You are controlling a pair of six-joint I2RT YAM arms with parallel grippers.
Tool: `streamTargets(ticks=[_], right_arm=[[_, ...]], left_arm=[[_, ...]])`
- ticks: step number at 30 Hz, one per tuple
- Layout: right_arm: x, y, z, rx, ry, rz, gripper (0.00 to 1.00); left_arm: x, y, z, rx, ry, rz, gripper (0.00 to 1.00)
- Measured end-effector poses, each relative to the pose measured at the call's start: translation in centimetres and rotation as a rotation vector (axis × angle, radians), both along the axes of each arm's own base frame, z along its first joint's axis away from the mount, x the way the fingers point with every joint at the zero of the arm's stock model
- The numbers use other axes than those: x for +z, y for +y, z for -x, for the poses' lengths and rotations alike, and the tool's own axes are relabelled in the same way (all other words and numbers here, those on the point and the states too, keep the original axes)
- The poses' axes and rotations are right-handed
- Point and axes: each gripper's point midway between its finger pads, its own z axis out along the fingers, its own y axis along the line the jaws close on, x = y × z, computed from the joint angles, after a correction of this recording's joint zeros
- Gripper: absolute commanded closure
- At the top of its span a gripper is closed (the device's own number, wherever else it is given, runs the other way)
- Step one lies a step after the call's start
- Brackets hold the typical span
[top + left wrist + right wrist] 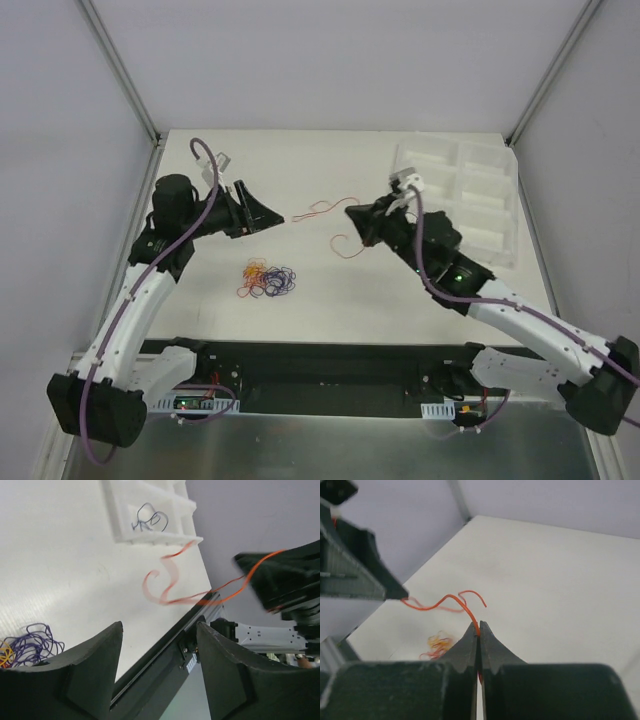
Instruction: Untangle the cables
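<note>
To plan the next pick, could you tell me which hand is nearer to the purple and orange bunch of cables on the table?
Left. The left hand hangs just beyond the bunch; the right hand is farther, off to its right.

White table [330, 310] within pale grey walls [330, 60], metal corner posts [122, 70].

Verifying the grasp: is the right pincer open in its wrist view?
No, the right pincer is shut, clamped tight on the orange cable that arcs away from its tip.
</note>
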Motion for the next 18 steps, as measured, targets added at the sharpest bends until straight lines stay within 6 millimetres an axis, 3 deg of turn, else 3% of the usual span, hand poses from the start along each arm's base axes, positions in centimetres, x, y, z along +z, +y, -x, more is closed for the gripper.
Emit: streamTargets(ticks=[5,11,18], right_arm=[[0.8,-11.3,-4.1,-0.351,0.055,0.053,1.0],[0.3,-23.0,-6.4,-0.677,0.099,0.198,1.0],[-2.0,-33.4,-8.2,-0.932,0.131,0.337,1.0]], left_arm=[[-5.6,-1.0,-1.4,-0.083,0.172,-0.029,0.29],[-6.1,-1.4,-0.8,-0.166,0.127,-0.044,0.3],[-7.1,-1.0,-0.3,-0.192,0.044,-0.093,0.32]])
